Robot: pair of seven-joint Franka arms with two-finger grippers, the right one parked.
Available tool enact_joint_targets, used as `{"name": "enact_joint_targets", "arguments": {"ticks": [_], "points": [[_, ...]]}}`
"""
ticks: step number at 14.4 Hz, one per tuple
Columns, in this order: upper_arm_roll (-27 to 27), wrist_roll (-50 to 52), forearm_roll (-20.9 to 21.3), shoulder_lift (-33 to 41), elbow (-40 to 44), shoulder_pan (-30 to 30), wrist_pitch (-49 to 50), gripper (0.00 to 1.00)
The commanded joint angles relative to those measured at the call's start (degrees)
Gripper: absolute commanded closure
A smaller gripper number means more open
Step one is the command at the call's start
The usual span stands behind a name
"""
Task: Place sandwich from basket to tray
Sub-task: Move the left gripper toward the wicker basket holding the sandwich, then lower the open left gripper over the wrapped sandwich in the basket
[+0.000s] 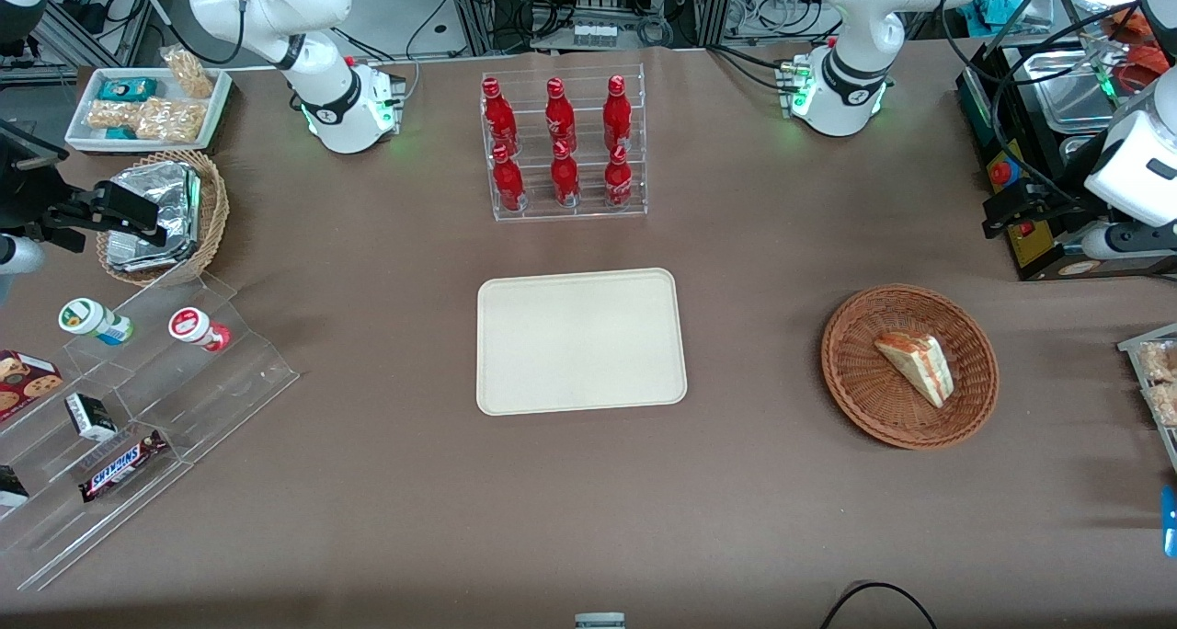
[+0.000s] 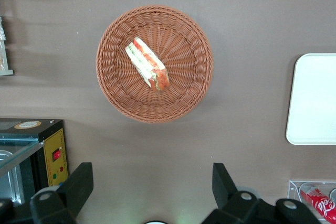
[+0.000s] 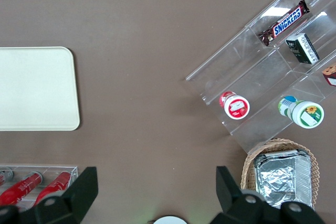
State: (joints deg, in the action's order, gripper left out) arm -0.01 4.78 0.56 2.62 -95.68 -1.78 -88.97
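Table (image 1: pixel 386 482) — brown covering, wide and mostly bare between the task items. Cream-beige tray (image 1: pixel 581 341) lies flat near the middle, nothing on it, in front of the acrylic rack of red bottles (image 1: pixel 563 146). Shallow reddish-brown wicker basket (image 1: pixel 909 365) sits toward my working arm's end, well apart from the tray. The sandwich (image 1: pixel 916 368) lies in the basket, a triangular wedge on its side, near the middle, filling layers showing along one long face.

My gripper (image 2: pixel 149 190) hangs high above the table beside the basket, holding nothing, fingers (image 2: pixel 79 184) spread wide apart. In the front view it is at the frame edge near the black control box (image 1: pixel 1034 183).

Risks from here, as I judge them:
- Basket is light and unanchored — a descent that clips the rim or presses on the weave could tip or drag it.
- Wedge tapers and the bread is soft. Closing across the slanted sides could squeeze it out of the jaws; closing too hard could crush it or push out the filling.
- Wedge lies at an angle to my fingers, so I need a wrist turn before descending, or one finger lands on the bread.
- Long carry to the tray; a shallow grip may let it slip mid-transfer.
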Motion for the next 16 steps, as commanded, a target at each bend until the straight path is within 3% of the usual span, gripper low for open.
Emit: {"name": "enact_joint_targets", "arguments": {"ticks": [1, 6, 13, 16], "points": [[0.54, -0.65, -0.48, -0.51, -0.55, -0.60, 1.96, 0.00], [0.71, -0.82, -0.21, -6.82, -2.32, -0.07, -1.10, 0.00], [1.06, -0.56, 0.14, -12.19, -17.59, 1.95, -28.84, 0.00], [0.98, 0.66, -0.30, -14.13, -21.38, 2.48, -36.00, 0.00]]}}
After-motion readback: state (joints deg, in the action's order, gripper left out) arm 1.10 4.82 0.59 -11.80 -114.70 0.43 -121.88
